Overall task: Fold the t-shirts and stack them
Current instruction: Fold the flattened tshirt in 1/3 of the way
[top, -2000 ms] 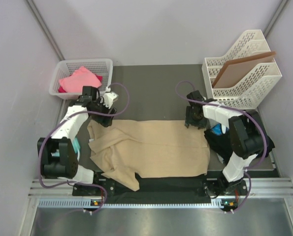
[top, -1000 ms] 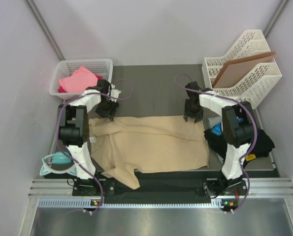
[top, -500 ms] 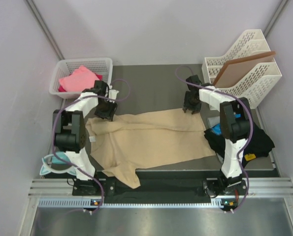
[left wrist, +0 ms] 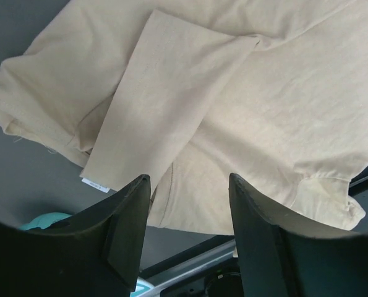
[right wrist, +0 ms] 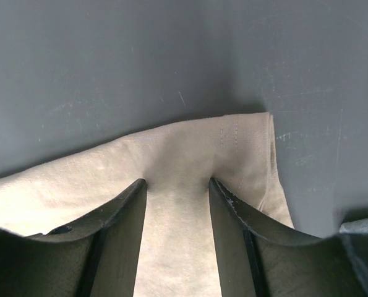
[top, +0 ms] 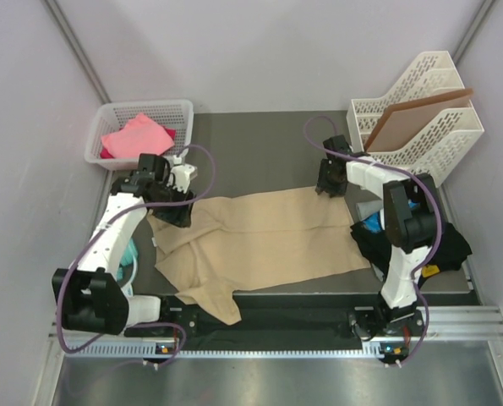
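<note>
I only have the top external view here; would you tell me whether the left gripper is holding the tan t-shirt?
Observer: No. In the left wrist view the left gripper is open, its jaws apart with nothing between them. The tan t-shirt lies below it.
Operator: Thank you. And how does the right gripper stand?
Observer: In the right wrist view the right gripper is open too. Its jaws sit apart on the shirt's stitched far corner, seemingly pressing it down, and the cloth puckers at their tips.

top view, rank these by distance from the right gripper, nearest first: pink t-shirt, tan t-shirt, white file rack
From the right gripper:
1. tan t-shirt, directly under it, spreading left across the table.
2. white file rack, just to its right and behind.
3. pink t-shirt, far left, in the basket.
</note>
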### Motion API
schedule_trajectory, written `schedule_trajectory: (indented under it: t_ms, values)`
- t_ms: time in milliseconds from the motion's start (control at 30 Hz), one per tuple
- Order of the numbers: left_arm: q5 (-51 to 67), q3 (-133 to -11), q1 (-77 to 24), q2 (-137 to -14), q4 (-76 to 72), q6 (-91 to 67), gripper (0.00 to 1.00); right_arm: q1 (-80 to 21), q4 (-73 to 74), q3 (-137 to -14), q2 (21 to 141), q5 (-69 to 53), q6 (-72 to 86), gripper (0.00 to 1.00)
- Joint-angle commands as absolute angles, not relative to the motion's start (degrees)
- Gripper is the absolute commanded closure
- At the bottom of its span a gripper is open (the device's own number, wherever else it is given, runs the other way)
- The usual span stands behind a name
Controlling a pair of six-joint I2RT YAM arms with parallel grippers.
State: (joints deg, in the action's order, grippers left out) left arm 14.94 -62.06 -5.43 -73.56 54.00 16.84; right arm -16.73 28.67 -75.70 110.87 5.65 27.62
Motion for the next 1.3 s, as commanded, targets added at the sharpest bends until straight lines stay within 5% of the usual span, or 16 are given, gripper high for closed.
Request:
schedule_trajectory:
  t_ms: [0, 167, 300, 700, 1267]
  values:
    - [10.1, -65.7, -5.8, -75.9, 51.7, 15.8, 0.41, -15.9, 29.9, -73.8, 109.5, 5.4, 27.5, 0.54]
    - [-3.0, -70.2, -5.7, -88.8, 45.3, 13.3, 0.46, -16.0, 29.6, -73.3, 108.6, 5.2, 27.4, 0.55]
    - [-1.8, -76.9, -4.6, -99.4, 48.1, 10.4, 0.5, -16.0, 29.0, -72.1, 107.8, 5.4, 27.2, 0.56]
    - [4.7, -81.6, 3.5, -99.0, 51.1, 8.3, 0.53, -16.0, 28.2, -71.1, 106.0, 5.2, 26.5, 0.57]
    - [2.7, -73.2, 9.9, -105.5, 45.9, 11.3, 0.55, -15.9, 27.7, -69.9, 104.9, 4.8, 25.9, 0.62]
